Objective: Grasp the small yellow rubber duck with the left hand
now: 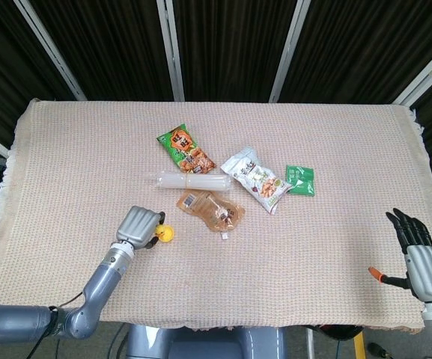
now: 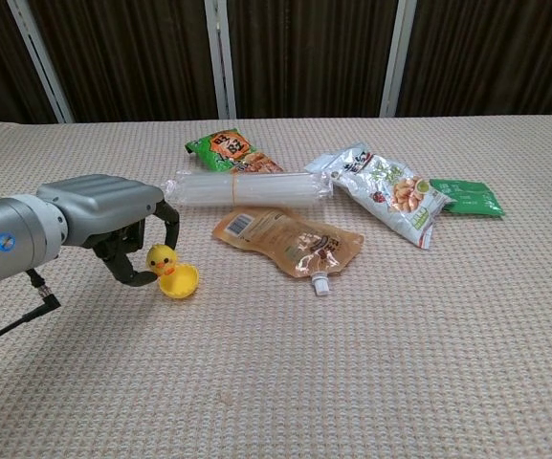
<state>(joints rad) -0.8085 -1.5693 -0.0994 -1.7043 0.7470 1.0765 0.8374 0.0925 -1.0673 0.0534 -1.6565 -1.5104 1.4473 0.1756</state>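
The small yellow rubber duck (image 2: 163, 258) has an orange beak and sits inside the curled fingers of my left hand (image 2: 113, 220). In the head view that left hand (image 1: 139, 226) is at the table's near left part, and it partly covers the duck. The duck hangs just left of a yellow cap (image 2: 182, 281). My right hand (image 1: 419, 258) is over the table's near right corner, fingers straight and apart, holding nothing.
A clear tube pack (image 1: 188, 182), an orange spouted pouch (image 1: 210, 209), a green-orange snack bag (image 1: 183, 147), a white nut bag (image 1: 257, 179) and a small green sachet (image 1: 301, 179) lie mid-table. The woven cloth (image 1: 73, 149) covers the table.
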